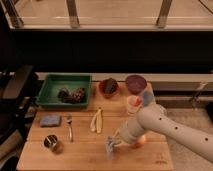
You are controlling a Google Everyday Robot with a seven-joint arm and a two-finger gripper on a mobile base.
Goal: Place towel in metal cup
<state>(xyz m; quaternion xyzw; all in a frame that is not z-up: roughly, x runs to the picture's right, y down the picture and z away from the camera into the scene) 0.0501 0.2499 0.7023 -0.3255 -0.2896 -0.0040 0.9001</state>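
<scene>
On the pale wooden counter, the white robot arm with small dark holes along its shell reaches in from the right and slants down toward the near edge. Its tool hangs low over the near middle of the board. The small blue-grey cloth towel is bunched right at the tool's tip and droops toward the wood. The tool is clamped on the cloth.

The short round metal cup stands upright at the near left, well apart from the towel. I judge the step in hand to be carrying the towel, with the drop not yet done. The next move calls for travel to the left along the near edge, with the cloth lifted high enough to clear the cup's rim. It then has to be lowered squarely over a narrow mouth. A limp cloth may drape over the rim instead of going in, and a light cup may tip if nudged.

The counter looks smooth and matt. The arm's shell is rounded, hard plastic. The green rectangular plastic tray at the far left holds dark lumpy pieces. To its right sit a reddish-brown round bowl and a purple round bowl, both glossy. Nearer lie a flat blue-grey sponge-like pad, a pale curved peel-like strip and a thin metal fork or spoon. The cup shines dully, and the towel looks soft and crumpled.
</scene>
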